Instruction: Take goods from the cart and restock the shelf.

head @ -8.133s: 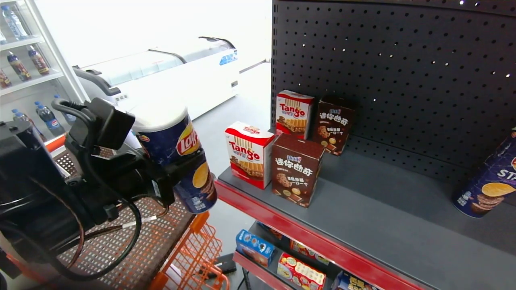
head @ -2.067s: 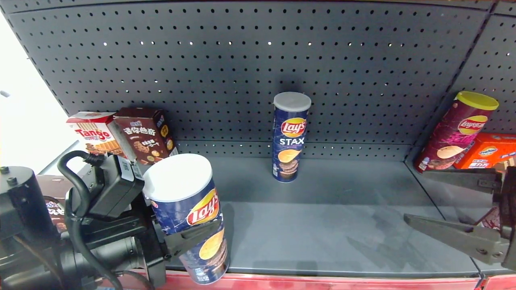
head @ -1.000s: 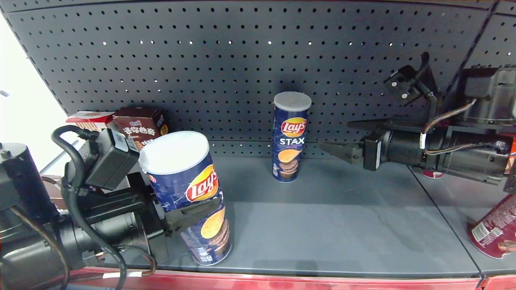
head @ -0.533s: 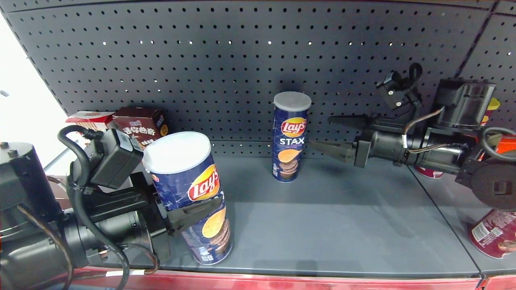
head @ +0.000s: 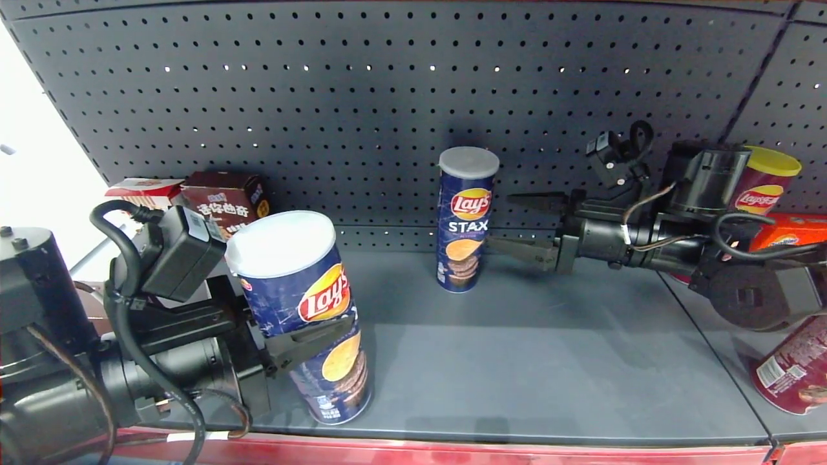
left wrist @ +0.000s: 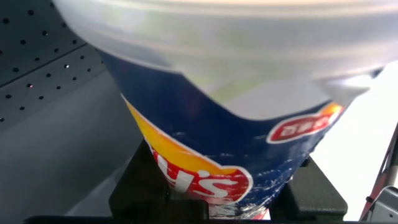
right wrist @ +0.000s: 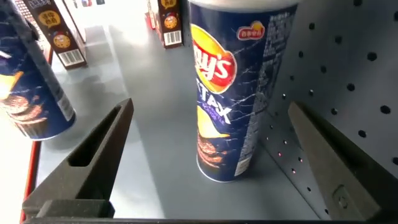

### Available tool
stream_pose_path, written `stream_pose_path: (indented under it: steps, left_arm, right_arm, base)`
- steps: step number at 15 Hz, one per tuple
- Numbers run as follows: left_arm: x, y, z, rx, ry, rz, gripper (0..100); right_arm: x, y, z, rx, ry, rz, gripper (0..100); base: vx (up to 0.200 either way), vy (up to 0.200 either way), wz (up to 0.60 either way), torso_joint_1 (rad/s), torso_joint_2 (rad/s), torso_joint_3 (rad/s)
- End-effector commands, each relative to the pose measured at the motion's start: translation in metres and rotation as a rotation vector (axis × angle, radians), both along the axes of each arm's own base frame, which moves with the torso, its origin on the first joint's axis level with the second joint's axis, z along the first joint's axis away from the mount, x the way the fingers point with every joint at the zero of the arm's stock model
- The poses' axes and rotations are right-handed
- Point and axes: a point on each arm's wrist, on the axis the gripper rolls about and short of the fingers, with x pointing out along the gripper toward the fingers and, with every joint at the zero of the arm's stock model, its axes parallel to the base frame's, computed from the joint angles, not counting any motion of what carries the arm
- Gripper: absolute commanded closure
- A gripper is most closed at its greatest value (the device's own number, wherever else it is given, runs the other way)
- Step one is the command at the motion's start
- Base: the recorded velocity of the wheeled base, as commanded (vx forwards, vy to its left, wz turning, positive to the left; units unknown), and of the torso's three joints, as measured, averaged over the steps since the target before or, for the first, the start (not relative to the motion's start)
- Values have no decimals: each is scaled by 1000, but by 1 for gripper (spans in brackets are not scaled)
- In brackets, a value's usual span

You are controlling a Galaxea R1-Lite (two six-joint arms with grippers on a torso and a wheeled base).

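Head view: the left arm comes in low from the left, and the left gripper point(head: 294, 336) has its fingers clamped on a blue chips can point(head: 303, 310) around the middle. This can leans slightly, and its base is down on the shelf point(head: 549, 361) close to the red front edge. The right arm stretches level across from the right, its wrist near the pegboard point(head: 323, 97). The right gripper point(head: 513, 225) has its fingers spread wide, their tips just beside a second blue can point(head: 466, 219) that stands upright at the back. At the back left are a red-and-white box point(head: 139, 188) and a brown box point(head: 226, 197). At the right are a purple can point(head: 765, 181), an orange box point(head: 788, 232) and a dark red can point(head: 791, 374) standing upright.

Left wrist view: the gripped can's lid point(left wrist: 217, 37) and blue wall loom close, with the dark fingers point(left wrist: 143, 193) pressed on both sides.

Right wrist view: the two fingers point(right wrist: 93, 162) stand well apart, and the upright can is ahead in line with the gap, touching neither.
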Motion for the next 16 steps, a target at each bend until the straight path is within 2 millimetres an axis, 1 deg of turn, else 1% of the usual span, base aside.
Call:
stream_pose_path:
  steps: [1, 3, 7, 11, 16]
  left_arm:
    - [0, 0, 0, 0, 0, 1, 100]
    - [1, 0, 2, -3, -7, 3, 100]
    - [3, 2, 6, -9, -19, 14, 100]
    - [5, 1, 4, -6, -12, 17, 100]
    - [7, 0, 7, -9, -19, 15, 100]
  right_arm:
    - [8, 3, -6, -5, 12, 2, 0]
    - [19, 8, -15, -9, 22, 14, 0]
    - [32, 12, -26, -13, 32, 13, 0]
    - [42, 16, -39, -22, 56, 30, 0]
    - [52, 23, -49, -25, 66, 50, 0]
  base:
    - [0, 0, 0, 0, 0, 0]
    - [0, 0, 0, 0, 0, 0]
    - [0, 0, 0, 0, 0, 0]
    - [0, 0, 0, 0, 0, 0]
    - [0, 0, 0, 0, 0, 0]
